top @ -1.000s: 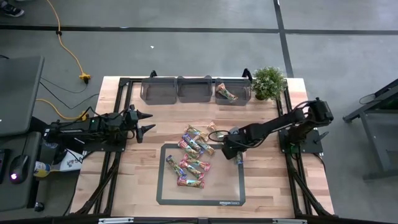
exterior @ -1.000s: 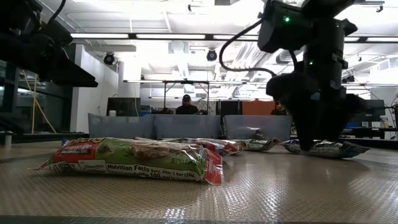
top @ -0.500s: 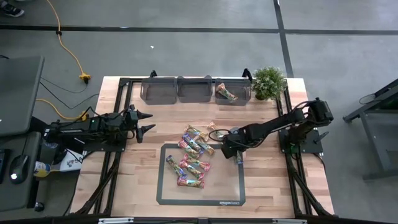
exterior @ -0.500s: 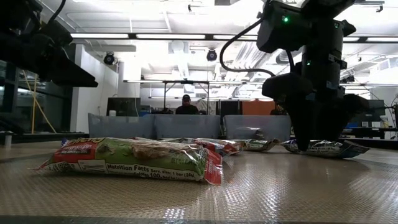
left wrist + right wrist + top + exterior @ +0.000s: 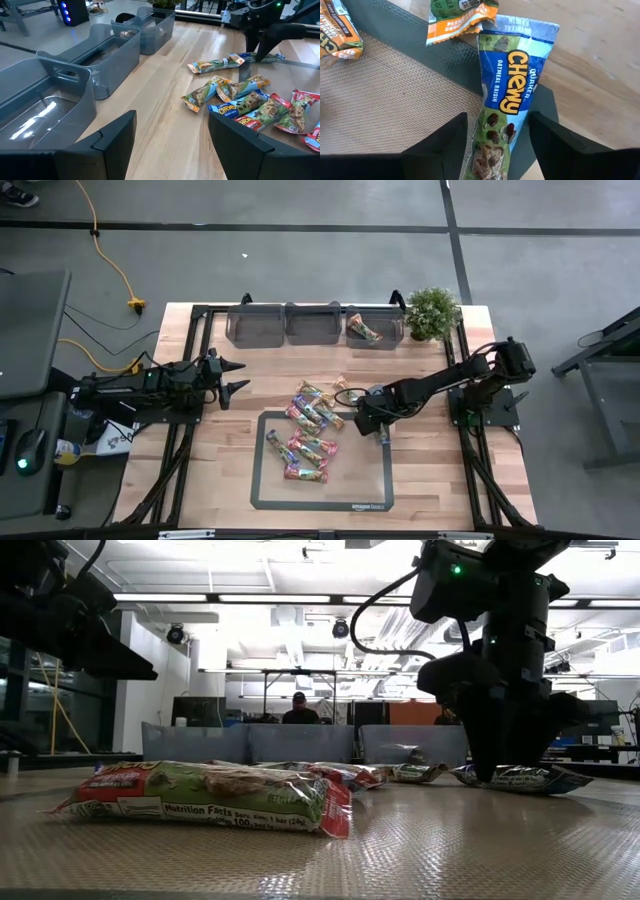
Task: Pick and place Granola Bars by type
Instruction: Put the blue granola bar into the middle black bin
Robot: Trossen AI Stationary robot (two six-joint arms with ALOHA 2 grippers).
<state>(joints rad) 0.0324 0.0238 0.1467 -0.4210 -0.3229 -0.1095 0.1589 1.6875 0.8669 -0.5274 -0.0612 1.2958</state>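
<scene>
Fingers of my right gripper (image 5: 495, 132) straddle the blue bar (image 5: 507, 120) at the mat's (image 5: 395, 115) edge, not yet clamped; next I'd close, lift, carry it binward.

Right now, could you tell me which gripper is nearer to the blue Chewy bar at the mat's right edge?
Right. The right gripper is directly over the blue Chewy bar, its fingers straddling it. The left gripper waits far off, near the table's left side.

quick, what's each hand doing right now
Left hand: open, empty, waiting at the table's left.
Right hand: open, astride the blue Chewy bar, not gripping yet.
</scene>
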